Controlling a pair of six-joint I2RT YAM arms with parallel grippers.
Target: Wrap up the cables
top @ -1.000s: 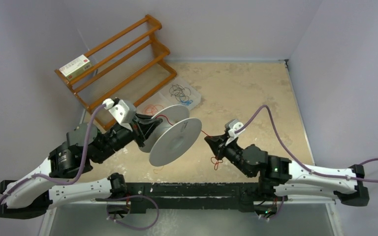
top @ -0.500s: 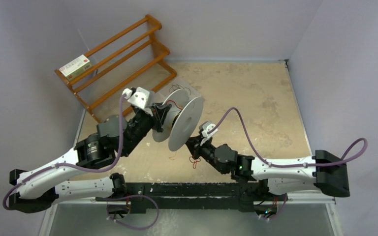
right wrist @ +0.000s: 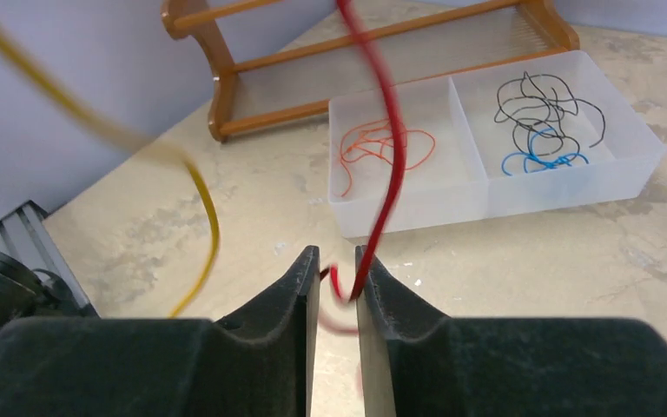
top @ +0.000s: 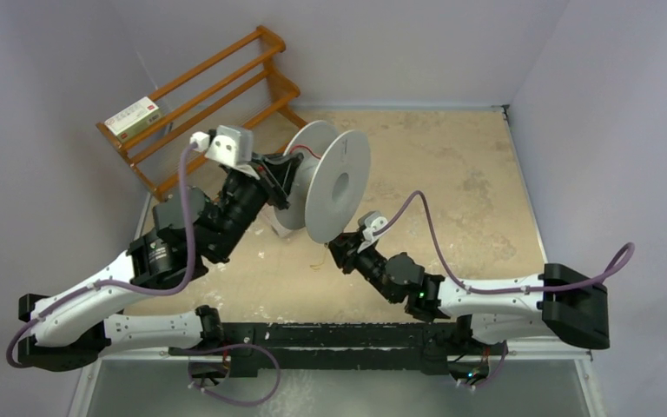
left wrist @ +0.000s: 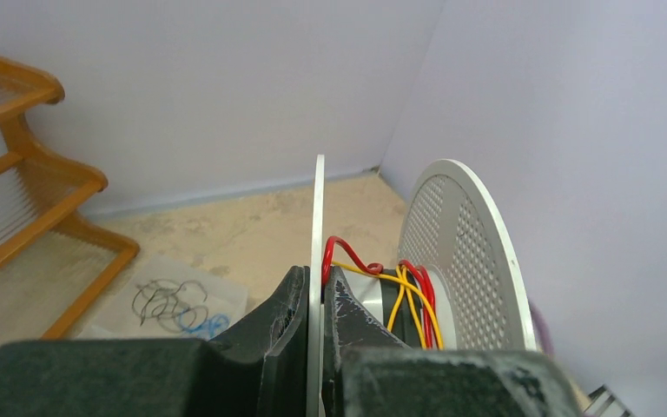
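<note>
Right gripper: black jaws narrowly parted. The long thin red cable runs up through the gap, apparently guided rather than pinched, so it can slide as it feeds.
Thin yellow cable: hangs loose just left of these jaws, blurred.
Clear plastic two-compartment tray: on the table ahead of the jaws. An orange wire lies in its left compartment and black and blue wires in its right, likely kept sorted for winding.
Brown wooden rack: beyond the tray, by the wall.
Left gripper: black jaws clamped on the thin near flange of the white round plastic spool, holding it upright, probably to take up cable.
Spool core: just past these fingertips, red and yellow turns lie wound between the flanges.
</note>
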